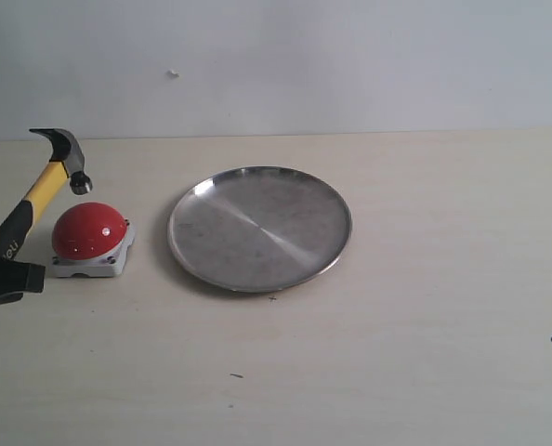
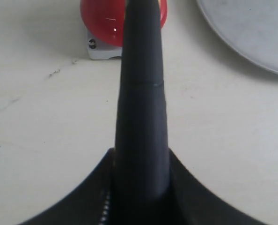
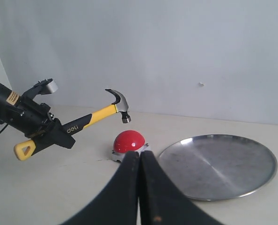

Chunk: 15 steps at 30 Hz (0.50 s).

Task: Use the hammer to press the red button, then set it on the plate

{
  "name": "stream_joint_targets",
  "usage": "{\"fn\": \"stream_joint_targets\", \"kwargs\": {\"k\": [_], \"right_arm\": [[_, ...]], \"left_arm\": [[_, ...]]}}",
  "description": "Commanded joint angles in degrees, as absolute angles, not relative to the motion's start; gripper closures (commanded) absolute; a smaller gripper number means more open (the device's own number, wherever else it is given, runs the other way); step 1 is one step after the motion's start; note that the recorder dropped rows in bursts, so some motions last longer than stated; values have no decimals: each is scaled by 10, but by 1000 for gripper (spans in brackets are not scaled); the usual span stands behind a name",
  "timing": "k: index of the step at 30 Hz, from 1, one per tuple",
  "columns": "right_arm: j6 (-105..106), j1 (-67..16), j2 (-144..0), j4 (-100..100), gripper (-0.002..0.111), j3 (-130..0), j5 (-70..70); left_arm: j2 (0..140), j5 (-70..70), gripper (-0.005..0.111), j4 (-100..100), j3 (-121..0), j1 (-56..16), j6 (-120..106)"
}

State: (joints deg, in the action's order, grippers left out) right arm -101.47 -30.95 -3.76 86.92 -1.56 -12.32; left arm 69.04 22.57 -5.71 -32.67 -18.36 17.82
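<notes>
Count: one hammer (image 1: 46,184), one red button (image 1: 90,230), one plate (image 1: 257,228), two claws, all over one pale desk (image 1: 397,372).

Hammer: off the desk surface, tilted, with its dark head up and leaning towards the far edge. The black part of the handle is in the left claw. In the right wrist view the yellow handle end sticks out behind that claw.

Hammer head: just above the red dome. The right wrist view shows a small gap between the striking face and the button, so they are apart.

Left claw (image 1: 2,274): by the left edge of the desk, clenched around the hammer's black grip. In its own wrist view the grip (image 2: 141,93) runs out from between the fingers towards the button (image 2: 101,23).

Red button: single dome on a square light-grey base, flat on the desk near the left edge.

Plate: one round silver plate, flat on the desk just beside the button on the side away from the left edge, and not touching it.

Right claw (image 3: 139,157): clenched, with its two dark fingers pressed together. It faces the button (image 3: 128,140), the hammer (image 3: 94,117) and the plate (image 3: 218,164).
</notes>
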Motion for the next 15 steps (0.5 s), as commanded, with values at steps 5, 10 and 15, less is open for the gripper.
{"fn": "stream_joint_targets", "kwargs": {"k": [5, 10, 15], "right_arm": [[-1009, -307, -34, 873, 108, -15, -126], [-1009, -307, -34, 873, 108, -15, -126], [-1009, -307, -34, 873, 108, -15, -126]], "left_arm": [[684, 156, 107, -65, -320, -184, 187], [673, 158, 107, -72, -329, -184, 188], [652, 189, 107, -72, -361, -184, 185]]}}
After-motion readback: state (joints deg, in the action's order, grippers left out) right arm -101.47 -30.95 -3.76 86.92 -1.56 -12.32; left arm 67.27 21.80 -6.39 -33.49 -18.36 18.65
